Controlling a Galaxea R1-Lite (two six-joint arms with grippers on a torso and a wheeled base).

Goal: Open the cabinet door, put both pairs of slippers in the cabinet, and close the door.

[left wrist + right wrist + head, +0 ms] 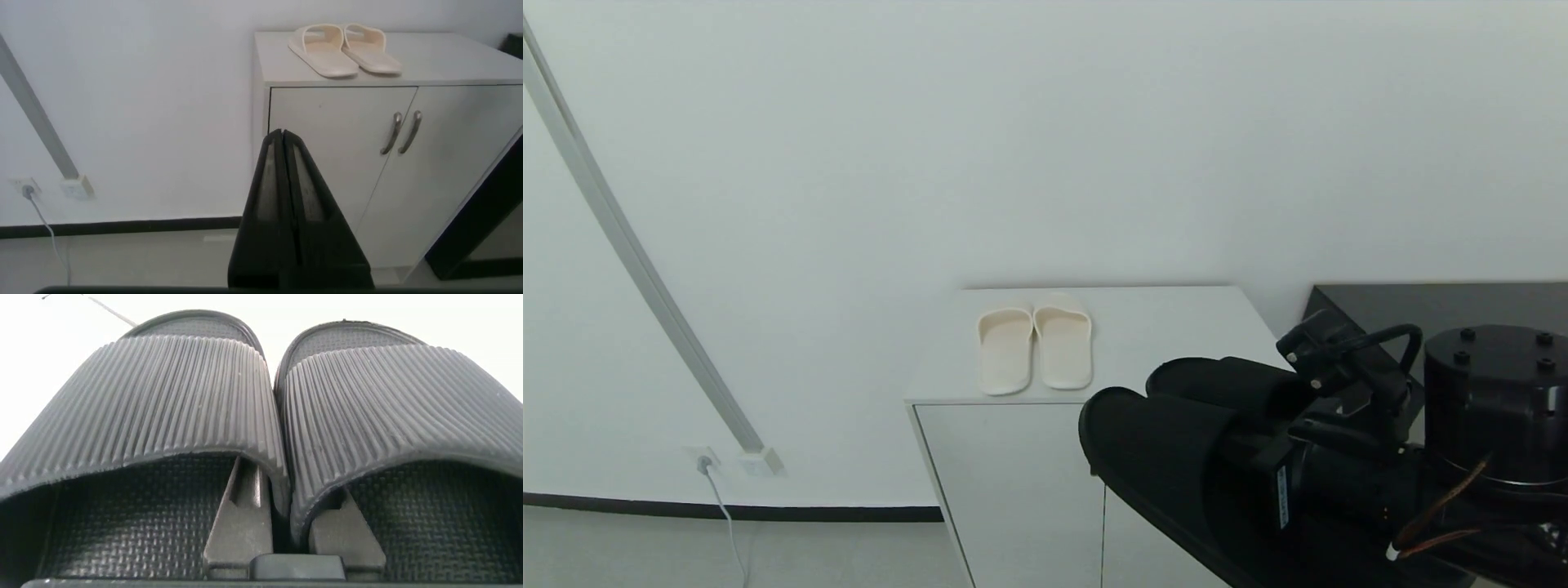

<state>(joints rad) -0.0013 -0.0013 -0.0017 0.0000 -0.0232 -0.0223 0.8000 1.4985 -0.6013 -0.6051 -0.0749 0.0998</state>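
We carry the black slippers (1168, 441) as one pair in our right gripper (288, 531): one finger sits under each ribbed strap, and the claw is pinched in on the two inner side walls so both shoes hang together, toes pointing forward. They are raised in front of the right side of the cabinet (1176, 327), near its top edge, which we judge keeps them out of the way of the doors (343, 139). Both doors are shut. Our left gripper (283, 143) has its fingers pressed flat together and holds nothing. It points towards the left door, well short of the paired handles (403, 132), so opening is likely its job. The cream slippers (1035, 347) lie side by side on the cabinet's smooth white top, toes to the wall (1045, 147). That wall is plain white, with a slanting strip (621, 237) running down to a socket (704, 461) above a pale floor (645, 547), and dark furniture (1437, 302) stands just right of the cabinet
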